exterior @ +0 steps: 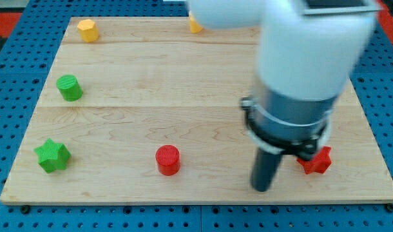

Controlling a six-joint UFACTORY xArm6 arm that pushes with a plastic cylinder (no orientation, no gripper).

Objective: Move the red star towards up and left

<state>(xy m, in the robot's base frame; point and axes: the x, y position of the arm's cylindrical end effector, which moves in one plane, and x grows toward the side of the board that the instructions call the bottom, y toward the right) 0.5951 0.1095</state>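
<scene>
The red star (pixel 317 161) lies near the board's bottom right, partly hidden behind the arm's body. My tip (pixel 261 189) rests on the board just left of and slightly below the star, about a block's width from it. The rod is dark and short under the large white and grey arm body (pixel 299 71).
A red cylinder (pixel 167 159) sits at bottom centre. A green star (pixel 52 155) is at bottom left, a green cylinder (pixel 69 87) above it. A yellow hexagon block (pixel 87 29) is at top left; a yellow block (pixel 194 26) at top centre is partly hidden by the arm.
</scene>
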